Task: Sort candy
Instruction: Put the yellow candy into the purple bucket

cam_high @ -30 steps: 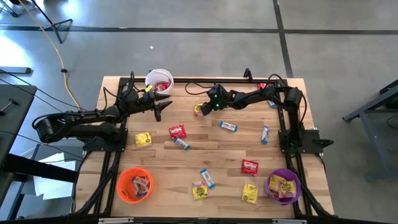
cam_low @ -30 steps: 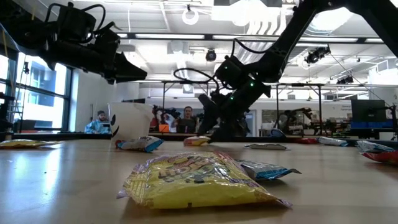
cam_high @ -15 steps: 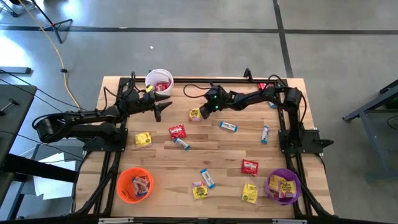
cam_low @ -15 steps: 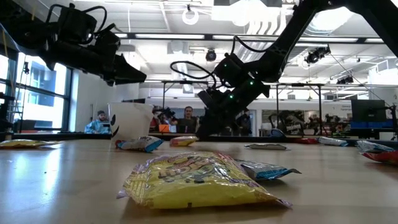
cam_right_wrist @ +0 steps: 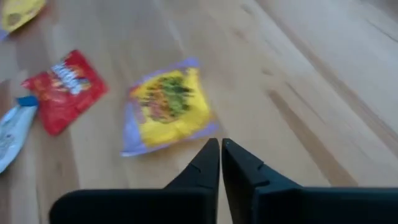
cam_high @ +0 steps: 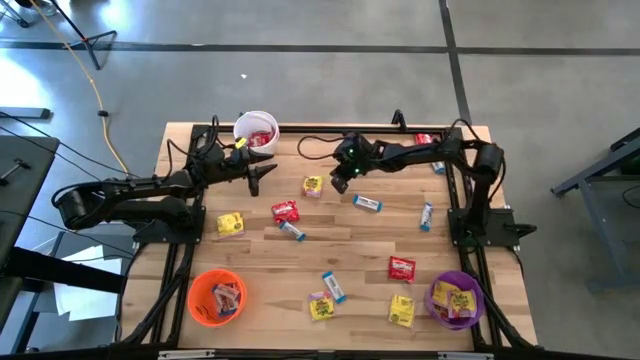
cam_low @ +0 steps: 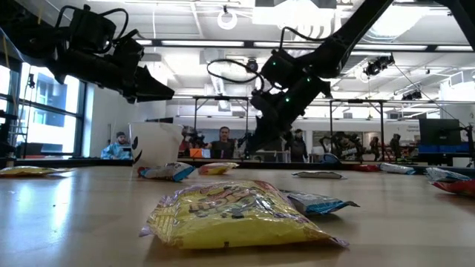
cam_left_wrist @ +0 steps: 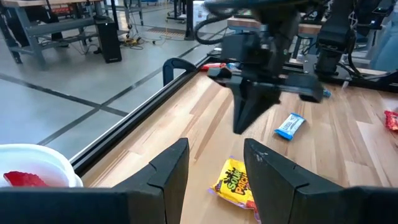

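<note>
A yellow candy packet (cam_high: 313, 184) (cam_right_wrist: 168, 106) lies flat on the wooden table, left of my right gripper (cam_high: 336, 183) (cam_right_wrist: 220, 152). That gripper is shut with nothing between its fingers and hangs above the table, slanting down. More candy lies around: a red packet (cam_high: 285, 210) (cam_right_wrist: 62, 90), a blue-and-white bar (cam_high: 367, 203), another yellow packet (cam_high: 230, 223). My left gripper (cam_high: 262, 173) (cam_left_wrist: 214, 168) waits open above the table's far left part, near the white cup (cam_high: 256, 130).
An orange cup (cam_high: 216, 297) with candy stands at the near left, and a purple cup (cam_high: 455, 300) with yellow packets at the near right. The white cup holds red candy. Several more candies lie across the near half. A dark frame (cam_high: 330, 128) borders the far edge.
My right gripper has shut on nothing and risen off the table, rolling as it went. The yellow packet under it has slid a little toward the table's left edge and stays flat on the wood.
</note>
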